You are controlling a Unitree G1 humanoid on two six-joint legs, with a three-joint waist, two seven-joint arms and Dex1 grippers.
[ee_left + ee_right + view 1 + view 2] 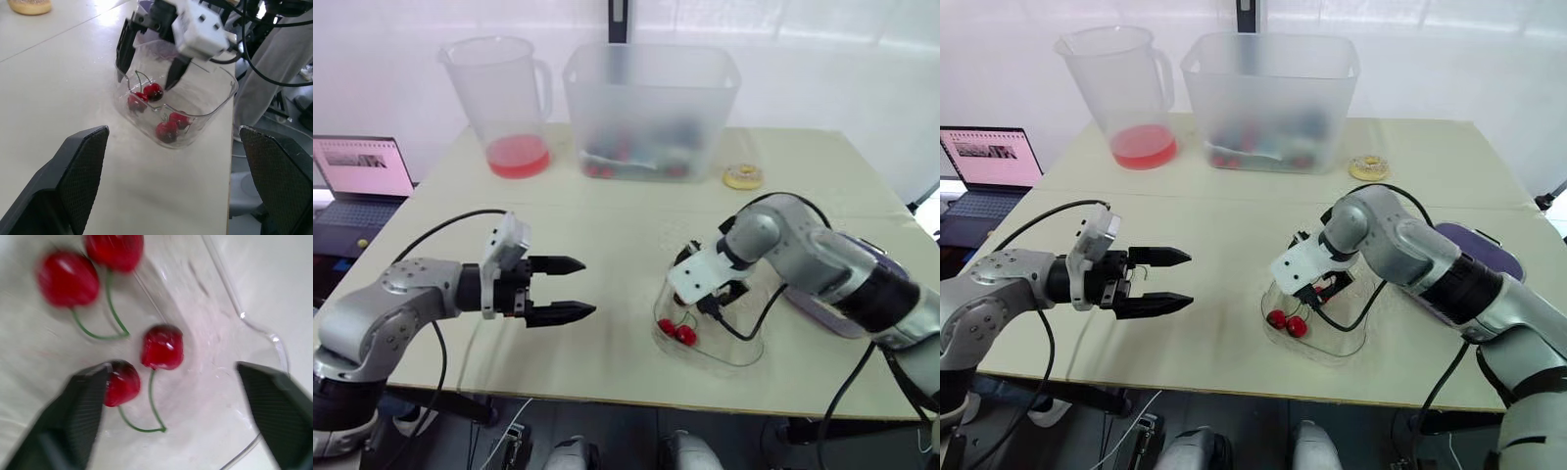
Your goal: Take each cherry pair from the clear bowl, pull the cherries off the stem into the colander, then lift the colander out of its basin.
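Cherries: four, joined in two stemmed pairs. Clear bowl: one. Pitcher: one. Translucent basin: one. Ring-shaped pastry: one. Laptop: one. Purple object: one. Grippers: two, left gripper and right gripper.

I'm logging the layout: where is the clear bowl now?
In the head views, the clear bowl sits on the robot's right near the front edge of the table, the open right hand inside it over the cherries.

Left gripper held level, fingers spread wide, pointing inward; right gripper angled downward, fingers spread.
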